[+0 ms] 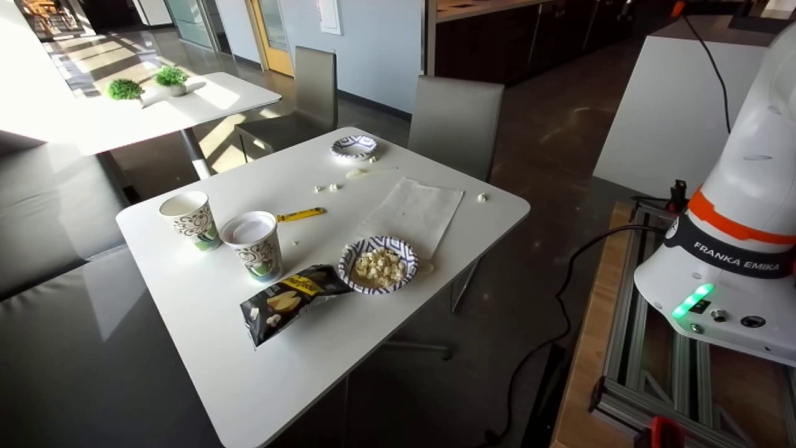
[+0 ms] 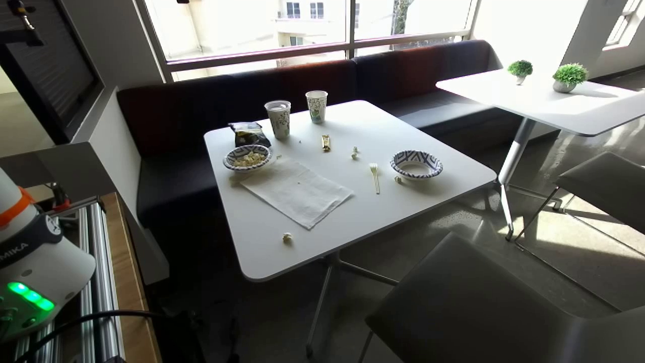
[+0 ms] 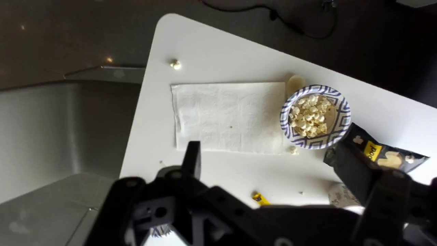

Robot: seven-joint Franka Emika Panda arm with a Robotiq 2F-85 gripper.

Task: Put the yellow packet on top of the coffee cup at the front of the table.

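Note:
The small yellow packet (image 1: 301, 214) lies flat on the white table beside the paper cups; it also shows in an exterior view (image 2: 326, 143). In the wrist view only one end of the packet (image 3: 260, 198) shows; the gripper body hides the rest. Two similar cups with patterned, green-bottomed sides stand upright: a nearer cup with a white top (image 1: 252, 246) (image 2: 279, 120) and an open cup (image 1: 191, 219) (image 2: 316, 107). I cannot tell surely which is the coffee cup. My gripper (image 3: 266, 150) is open and empty above the table; it is out of both exterior views.
A bowl of popcorn (image 1: 378, 266) touches a black-and-yellow snack bag (image 1: 297, 298) near the cups. A napkin (image 2: 298, 191), a fork (image 2: 375, 179), another bowl (image 2: 416, 165) and loose popcorn lie on the table (image 1: 205, 348). Chairs (image 1: 457, 121) stand beside it.

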